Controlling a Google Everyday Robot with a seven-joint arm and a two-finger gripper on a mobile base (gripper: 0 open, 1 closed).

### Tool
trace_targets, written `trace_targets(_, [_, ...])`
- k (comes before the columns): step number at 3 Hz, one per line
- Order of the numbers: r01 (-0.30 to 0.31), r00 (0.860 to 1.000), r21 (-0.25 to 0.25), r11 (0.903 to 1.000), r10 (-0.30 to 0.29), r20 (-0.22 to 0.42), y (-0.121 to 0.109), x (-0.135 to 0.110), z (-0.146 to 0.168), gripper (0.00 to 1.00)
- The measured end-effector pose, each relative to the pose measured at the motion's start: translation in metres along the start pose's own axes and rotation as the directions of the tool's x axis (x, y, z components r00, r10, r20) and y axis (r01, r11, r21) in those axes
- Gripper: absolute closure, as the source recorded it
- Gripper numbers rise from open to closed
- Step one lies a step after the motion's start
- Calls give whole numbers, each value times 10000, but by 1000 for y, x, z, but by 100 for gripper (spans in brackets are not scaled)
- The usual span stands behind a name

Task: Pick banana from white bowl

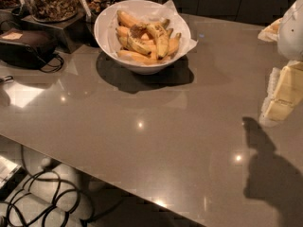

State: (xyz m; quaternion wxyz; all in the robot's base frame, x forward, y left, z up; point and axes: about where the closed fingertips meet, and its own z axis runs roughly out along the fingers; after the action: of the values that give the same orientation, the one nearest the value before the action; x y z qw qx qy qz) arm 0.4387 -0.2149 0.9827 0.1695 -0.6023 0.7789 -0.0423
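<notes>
Setting: an office-style break room. Evidence: a polished counter (156, 141), a white bowl (142, 68) of bananas (147, 39), and snack jars (49, 1) on a stand (52, 26). The gripper (279, 98) hangs at the counter's right edge.

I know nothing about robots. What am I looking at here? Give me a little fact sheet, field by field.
surface: glossy grey-brown counter
white bowl: far side of the counter, left of centre, paper liner at its rim
bananas: piled inside the bowl, ripe and spotted, none lifted out
gripper: right edge of view, over the counter, well apart from the bowl
glass jars: behind and left of the bowl, holding brown snacks
black pouch: left edge, with a cable
</notes>
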Motion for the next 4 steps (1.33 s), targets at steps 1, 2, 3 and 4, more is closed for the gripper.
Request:
trace_targets(1, [-3, 10000, -1, 10000, 3, -1, 0, 0, 0, 0])
trace_targets(2, [-447, 9989, -83, 9990, 446, -123, -8, -9, 5, 0])
trace_targets(3, [-738, 9954, -414, 9964, 710, -650, -20, -32, 22, 0])
trace_targets(4, [-748, 9958, -299, 9967, 731, -555, -21, -36, 21, 0])
